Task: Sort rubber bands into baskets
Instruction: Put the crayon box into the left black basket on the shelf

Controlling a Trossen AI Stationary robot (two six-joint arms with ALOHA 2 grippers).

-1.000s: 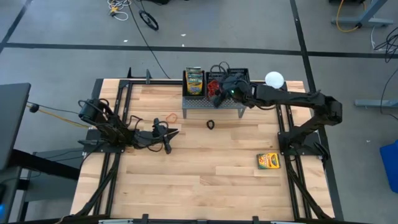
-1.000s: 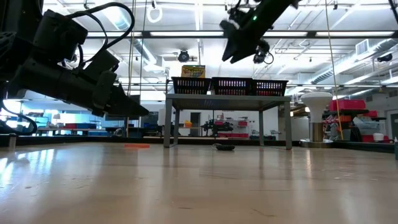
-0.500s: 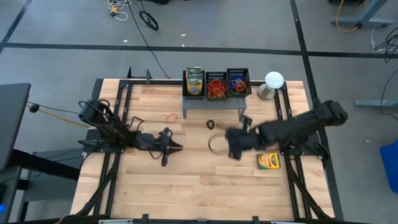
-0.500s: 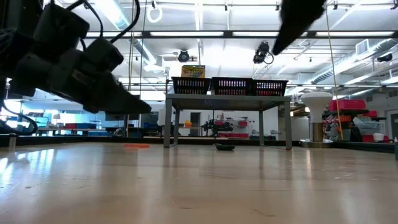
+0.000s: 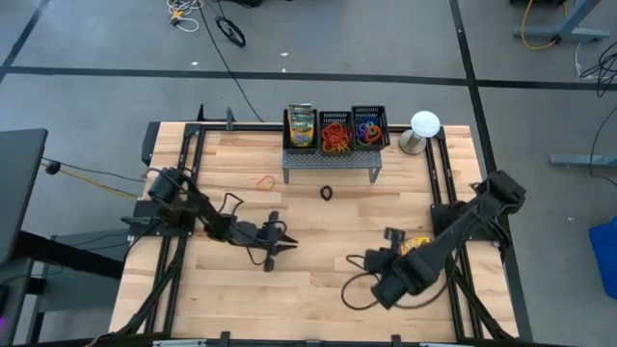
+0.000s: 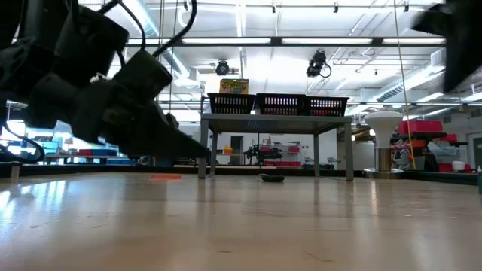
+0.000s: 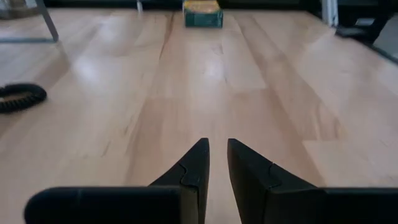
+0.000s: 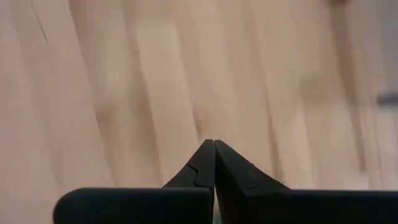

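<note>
An orange rubber band [image 5: 264, 180] and a black rubber band [image 5: 327, 193] lie flat on the wooden table in front of a grey stand [image 5: 331, 166]. Three black baskets stand side by side on the stand. The middle one [image 5: 335, 131] holds orange and red bands, the right one [image 5: 367, 128] mixed colours, and the left one [image 5: 301, 125] a crayon box. My left gripper [image 5: 280, 247] hovers low at centre left, its fingers [image 7: 217, 149] a narrow gap apart with nothing between them. My right gripper [image 5: 378, 287] is near the front right, shut [image 8: 214, 144] over bare wood.
A second crayon box [image 5: 416, 247] lies on the table's right side, partly under my right arm. A white round-topped object [image 5: 424, 125] stands at the far right corner. Black frame rails run along both table sides. The left wrist view shows the black band [image 7: 22, 98] off to one side.
My right gripper has swung from above the baskets toward the table's near edge and come down, tipping to point more steeply downward. My left gripper has moved toward the near edge and a little to the right, sinking slightly. The bands on the table have stayed put.
</note>
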